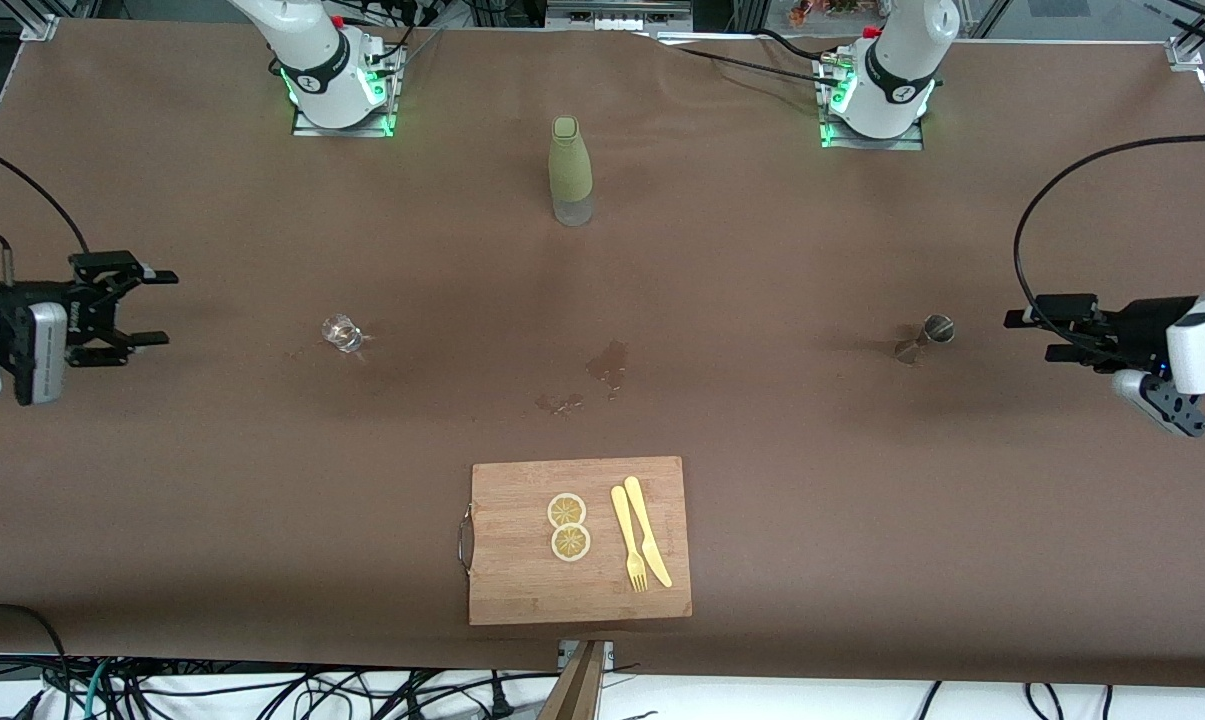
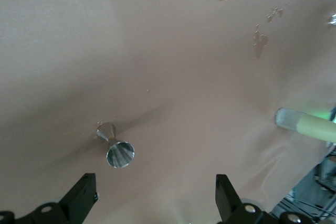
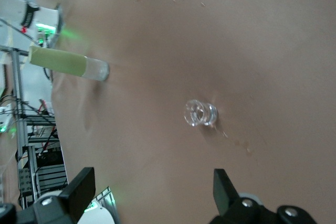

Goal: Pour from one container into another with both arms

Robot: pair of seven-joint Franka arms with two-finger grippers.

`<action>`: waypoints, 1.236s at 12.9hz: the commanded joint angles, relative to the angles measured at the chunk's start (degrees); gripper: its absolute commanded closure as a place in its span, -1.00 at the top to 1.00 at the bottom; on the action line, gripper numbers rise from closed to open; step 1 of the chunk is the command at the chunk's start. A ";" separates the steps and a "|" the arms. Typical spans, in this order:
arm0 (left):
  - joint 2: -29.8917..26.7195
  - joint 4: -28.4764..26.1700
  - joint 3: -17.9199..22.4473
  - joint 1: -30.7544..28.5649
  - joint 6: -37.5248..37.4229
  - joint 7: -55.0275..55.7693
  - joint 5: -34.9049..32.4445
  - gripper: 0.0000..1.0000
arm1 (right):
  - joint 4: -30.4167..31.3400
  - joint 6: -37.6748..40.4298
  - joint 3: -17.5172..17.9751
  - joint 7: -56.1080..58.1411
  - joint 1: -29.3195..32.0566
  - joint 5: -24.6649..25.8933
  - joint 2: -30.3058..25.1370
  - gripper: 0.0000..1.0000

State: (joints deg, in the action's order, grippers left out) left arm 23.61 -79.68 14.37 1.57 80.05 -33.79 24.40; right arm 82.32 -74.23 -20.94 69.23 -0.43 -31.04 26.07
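Note:
A small clear glass [image 1: 343, 334] stands toward the right arm's end of the table, also in the right wrist view [image 3: 200, 113]. My right gripper [image 1: 162, 308] [image 3: 152, 188] hovers over the table at that end, level with the glass, open and holding nothing. A metal jigger [image 1: 924, 338] [image 2: 116, 148] stands toward the left arm's end. My left gripper [image 1: 1027, 336] [image 2: 155, 198] hangs over the table beside it, open, nothing between its fingers. A green-sleeved bottle [image 1: 570, 170] [image 2: 310, 124] [image 3: 65, 62] stands upright between the two arm bases.
A wooden cutting board [image 1: 522, 580] with two lemon slices [image 1: 568, 526], a yellow fork and a knife [image 1: 647, 545] lies near the front edge. Wet spots [image 1: 607, 365] mark the brown cloth mid-table. The arm bases [image 1: 337, 90] stand along the back.

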 commanded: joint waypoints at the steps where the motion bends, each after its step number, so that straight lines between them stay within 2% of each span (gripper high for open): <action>1: -5.49 -1.62 -1.62 0.80 0.81 1.62 -5.58 1.00 | 5.13 -3.29 3.25 -11.87 -0.63 6.58 -7.33 0.99; 4: -6.90 -1.44 -1.54 0.98 1.07 2.23 -5.50 1.00 | 6.10 -6.35 9.40 -26.64 -0.72 15.98 -12.78 0.99; 6: -8.74 -1.44 -1.54 1.16 2.39 2.85 -6.03 1.00 | 8.98 -9.77 13.54 -37.53 -0.89 22.04 -16.91 0.99; 7: -8.93 -1.35 -1.97 1.50 2.48 4.94 -6.99 1.00 | 10.48 -11.18 15.47 -42.89 -0.89 25.46 -18.58 0.99; 8: -9.63 -1.18 -3.19 1.77 2.48 9.92 -10.74 1.00 | 11.89 -11.63 17.23 -48.95 -0.89 27.85 -20.25 0.99; 10: -11.03 1.09 -8.20 1.69 2.48 22.65 -17.69 1.00 | 13.56 -10.85 17.86 -61.97 -0.98 28.31 -23.07 0.99; 12: -11.13 2.60 -11.37 1.68 2.39 26.22 -21.92 1.00 | 15.85 -11.72 17.60 -65.18 -0.98 27.78 -26.32 0.99; 16: -13.23 2.78 -11.47 1.68 -0.32 33.24 -21.94 1.00 | 16.03 -14.09 16.46 -67.19 -1.24 31.38 -27.65 0.99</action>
State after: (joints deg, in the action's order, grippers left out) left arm 11.23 -77.36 2.92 3.42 81.77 -4.25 3.83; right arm 96.11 -85.72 -4.25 4.31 -1.60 -1.80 0.33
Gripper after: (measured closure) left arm 0.000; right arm 0.000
